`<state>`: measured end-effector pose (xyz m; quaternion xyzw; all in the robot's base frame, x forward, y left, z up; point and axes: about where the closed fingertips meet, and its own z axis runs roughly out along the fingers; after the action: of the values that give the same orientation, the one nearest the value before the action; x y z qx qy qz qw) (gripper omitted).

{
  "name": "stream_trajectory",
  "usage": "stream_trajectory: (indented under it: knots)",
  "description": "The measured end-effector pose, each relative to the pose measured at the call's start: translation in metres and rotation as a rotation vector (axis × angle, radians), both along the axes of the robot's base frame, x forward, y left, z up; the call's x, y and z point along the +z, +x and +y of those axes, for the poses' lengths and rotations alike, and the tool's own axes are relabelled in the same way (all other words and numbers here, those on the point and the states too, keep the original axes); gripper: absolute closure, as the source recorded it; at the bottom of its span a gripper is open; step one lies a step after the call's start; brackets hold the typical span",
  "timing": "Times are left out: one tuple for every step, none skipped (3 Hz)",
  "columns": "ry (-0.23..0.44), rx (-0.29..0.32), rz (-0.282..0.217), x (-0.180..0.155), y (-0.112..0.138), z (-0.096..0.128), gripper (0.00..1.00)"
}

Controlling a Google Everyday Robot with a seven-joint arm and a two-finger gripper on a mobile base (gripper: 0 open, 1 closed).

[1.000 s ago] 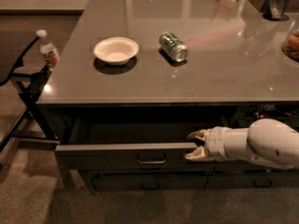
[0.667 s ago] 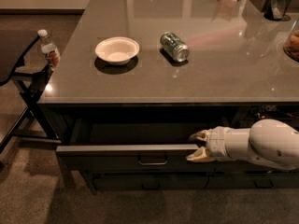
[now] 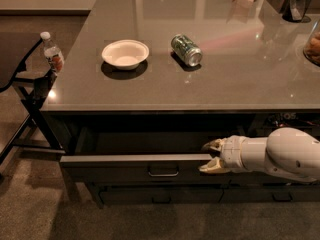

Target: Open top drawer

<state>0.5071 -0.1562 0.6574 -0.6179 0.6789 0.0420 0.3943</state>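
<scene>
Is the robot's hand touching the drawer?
Cannot tell. The camera view shows the gripper straddling the top drawer's front edge, right of the handle; neither contact nor gap is plain.

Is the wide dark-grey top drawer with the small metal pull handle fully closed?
No: the top drawer stands pulled out, interior showing, with the white two-finger gripper at its front's right end.

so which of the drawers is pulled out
The top drawer, right under the countertop: its front juts forward, with the hand at its upper edge right of the pull handle. The lower drawers sit back, closed.
</scene>
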Motion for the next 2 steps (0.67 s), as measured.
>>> stream_trajectory:
  knots:
    - [0.000, 0.000, 0.000, 0.0000, 0.0000, 0.0001, 0.35]
    - [0.000, 0.000, 0.000, 0.0000, 0.0000, 0.0001, 0.38]
